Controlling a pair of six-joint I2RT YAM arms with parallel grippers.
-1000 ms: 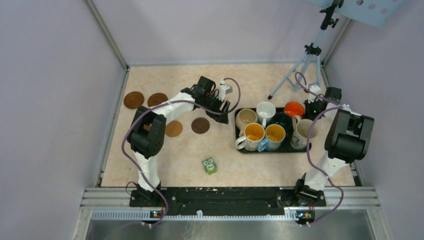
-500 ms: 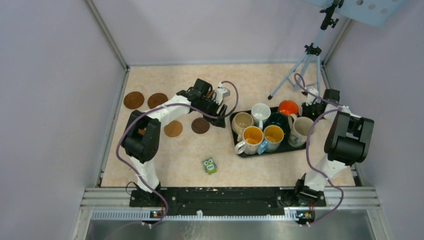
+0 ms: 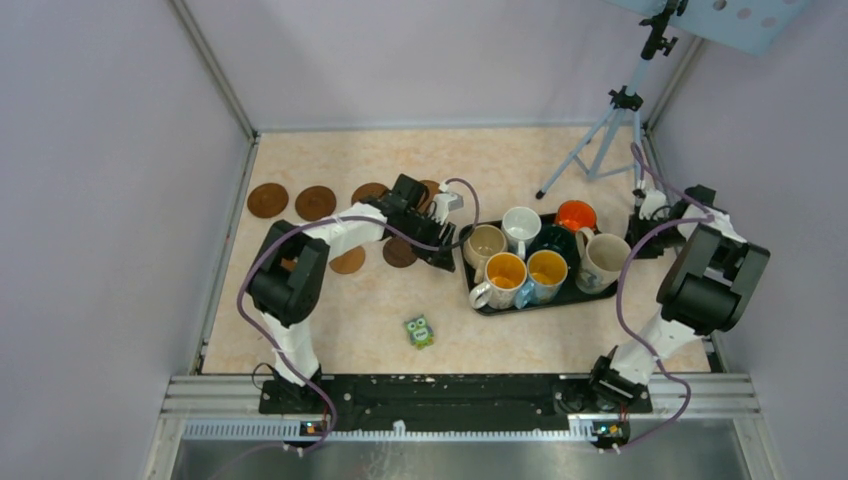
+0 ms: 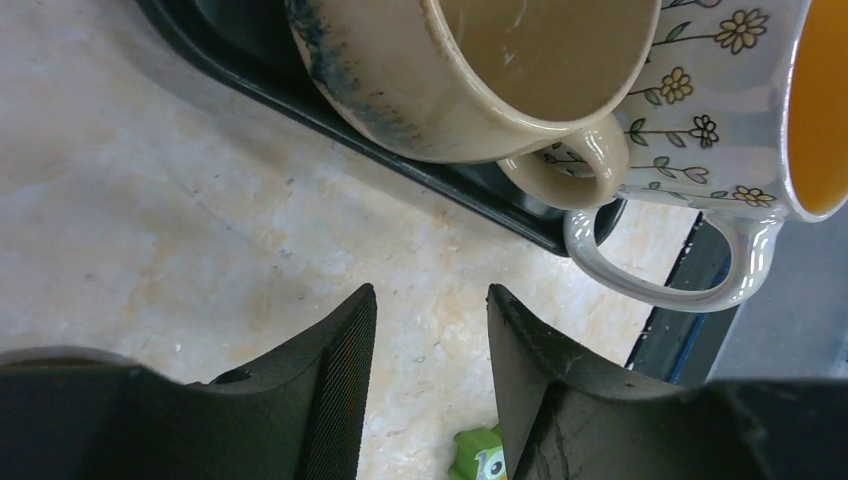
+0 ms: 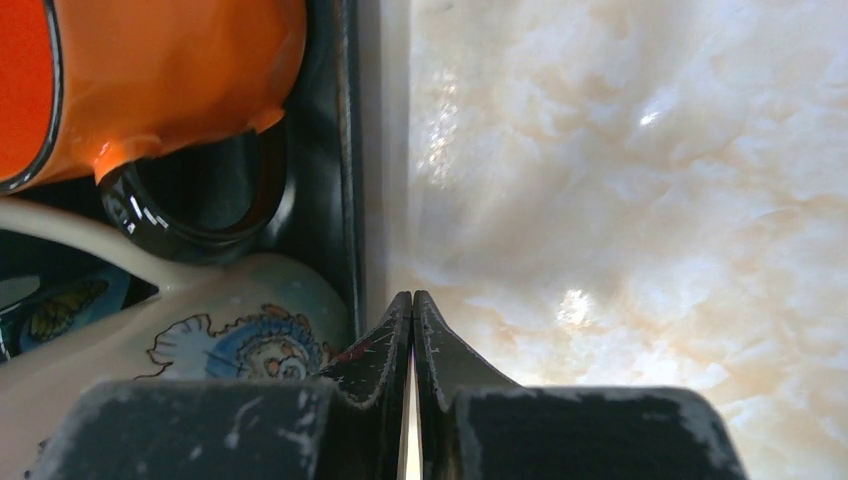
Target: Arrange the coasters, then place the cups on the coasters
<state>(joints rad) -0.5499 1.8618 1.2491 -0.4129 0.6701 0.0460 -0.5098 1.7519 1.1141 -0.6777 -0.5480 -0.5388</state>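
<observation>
left gripper [image 4: 430,310] at 9 o'clock of tray [image 4: 300,95], jaws spread a bit, right gripper [image 5: 412,300] at 3 o'clock, jaws pressed together

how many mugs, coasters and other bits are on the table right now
handled ceramic mugs: 7, all on the tray
round brown flat coasters: 7 in view, several partly hidden
black rectangular tray: 1
small green owl figure: 1
total: 16
</observation>
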